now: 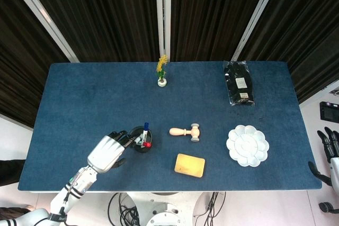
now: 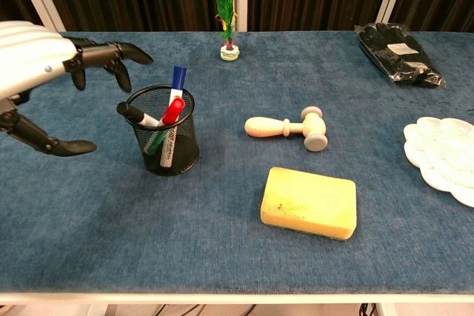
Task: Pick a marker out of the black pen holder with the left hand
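Observation:
The black mesh pen holder (image 2: 164, 138) (image 1: 139, 140) stands left of the table's middle with several markers in it: a blue-capped one (image 2: 178, 79), a red-capped one (image 2: 172, 111) and a black-capped one (image 2: 132, 112). My left hand (image 2: 44, 72) (image 1: 108, 152) hovers just left of the holder, fingers spread and empty, its fingertips (image 2: 137, 53) above the holder's left rim. My right hand (image 1: 331, 152) hangs off the table's right edge, fingers apart, holding nothing.
A wooden mallet (image 2: 289, 127) lies right of the holder, a yellow sponge (image 2: 309, 202) in front of it. A white palette (image 2: 444, 157) sits at the right, a black packet (image 2: 396, 53) at the back right, a small flower vase (image 2: 229, 49) at the back.

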You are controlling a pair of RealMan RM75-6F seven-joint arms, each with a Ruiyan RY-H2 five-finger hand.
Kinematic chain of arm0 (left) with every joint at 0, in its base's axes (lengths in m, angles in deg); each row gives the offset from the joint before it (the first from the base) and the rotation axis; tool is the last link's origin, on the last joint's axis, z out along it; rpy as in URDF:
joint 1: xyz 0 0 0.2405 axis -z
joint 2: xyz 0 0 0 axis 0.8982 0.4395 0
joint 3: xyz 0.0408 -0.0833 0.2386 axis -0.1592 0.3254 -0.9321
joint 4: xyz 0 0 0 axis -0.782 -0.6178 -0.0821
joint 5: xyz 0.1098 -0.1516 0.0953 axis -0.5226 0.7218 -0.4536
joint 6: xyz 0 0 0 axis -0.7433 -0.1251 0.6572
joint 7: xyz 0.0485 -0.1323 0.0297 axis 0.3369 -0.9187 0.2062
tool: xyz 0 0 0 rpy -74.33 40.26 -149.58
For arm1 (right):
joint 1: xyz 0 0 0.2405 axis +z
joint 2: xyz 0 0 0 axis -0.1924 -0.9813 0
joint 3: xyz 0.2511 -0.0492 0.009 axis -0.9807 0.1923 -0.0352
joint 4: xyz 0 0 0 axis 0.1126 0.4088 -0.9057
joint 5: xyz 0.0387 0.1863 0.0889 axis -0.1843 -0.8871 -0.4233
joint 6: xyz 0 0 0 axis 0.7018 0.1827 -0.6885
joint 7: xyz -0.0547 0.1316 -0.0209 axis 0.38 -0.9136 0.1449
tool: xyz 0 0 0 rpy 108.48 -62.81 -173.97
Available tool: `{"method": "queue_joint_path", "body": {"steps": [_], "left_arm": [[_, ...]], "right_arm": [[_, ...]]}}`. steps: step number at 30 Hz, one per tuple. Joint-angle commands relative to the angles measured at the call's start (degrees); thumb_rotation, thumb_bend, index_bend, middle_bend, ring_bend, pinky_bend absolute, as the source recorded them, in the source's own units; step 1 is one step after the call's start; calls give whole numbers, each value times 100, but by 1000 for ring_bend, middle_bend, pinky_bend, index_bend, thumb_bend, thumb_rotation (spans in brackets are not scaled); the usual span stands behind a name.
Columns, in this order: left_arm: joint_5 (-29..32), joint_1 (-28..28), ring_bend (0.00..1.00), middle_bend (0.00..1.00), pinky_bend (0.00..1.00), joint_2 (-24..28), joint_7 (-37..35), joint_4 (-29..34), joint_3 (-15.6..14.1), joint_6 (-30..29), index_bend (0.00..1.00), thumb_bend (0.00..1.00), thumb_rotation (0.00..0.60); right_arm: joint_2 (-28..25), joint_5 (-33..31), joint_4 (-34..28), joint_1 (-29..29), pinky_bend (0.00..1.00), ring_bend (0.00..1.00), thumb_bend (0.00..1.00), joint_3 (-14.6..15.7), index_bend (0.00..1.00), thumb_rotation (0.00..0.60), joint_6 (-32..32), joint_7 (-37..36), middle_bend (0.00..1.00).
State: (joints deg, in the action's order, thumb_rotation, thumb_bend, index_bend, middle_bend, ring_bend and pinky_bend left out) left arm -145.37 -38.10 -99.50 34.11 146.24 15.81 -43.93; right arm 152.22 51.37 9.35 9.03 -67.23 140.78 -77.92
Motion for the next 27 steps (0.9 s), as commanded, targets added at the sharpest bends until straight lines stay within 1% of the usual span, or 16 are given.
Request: {"method": "queue_joint_path", "body": {"steps": [1, 5, 10, 18, 23, 27], "left_arm": [[-83, 19, 381, 424, 537, -281, -9, -243, 48, -196, 219, 248, 600], [-133, 30, 426, 455, 562, -490, 90, -487, 90, -344, 296, 296, 600], [-113, 55, 456, 479, 579, -623, 128, -603, 94, -396, 334, 309, 600], [-136, 77, 474, 497, 584, -753, 158, -791, 85, -505, 385, 319, 600], [-151, 94, 484, 510, 585, -805, 140, -867, 76, -554, 452, 324, 600], [-162, 99, 488, 516, 585, -819, 99, -916, 55, -586, 455, 324, 600]], "right_arm": [[5, -18, 38, 2, 0, 0, 217, -3, 0, 600, -20, -42, 0], [1, -9, 68, -1, 0, 0, 217, 7, 0, 600, -23, -87, 0], [3, -33, 92, 5, 0, 0, 216, 1, 0, 600, -50, -101, 0], [-4, -48, 85, 16, 0, 0, 217, 10, 0, 600, -103, -60, 0], [-32, -79, 49, 21, 0, 0, 216, 22, 0, 600, -166, -14, 0], [-43, -103, 23, 23, 0, 0, 217, 28, 0, 600, -205, 7, 0]]}}
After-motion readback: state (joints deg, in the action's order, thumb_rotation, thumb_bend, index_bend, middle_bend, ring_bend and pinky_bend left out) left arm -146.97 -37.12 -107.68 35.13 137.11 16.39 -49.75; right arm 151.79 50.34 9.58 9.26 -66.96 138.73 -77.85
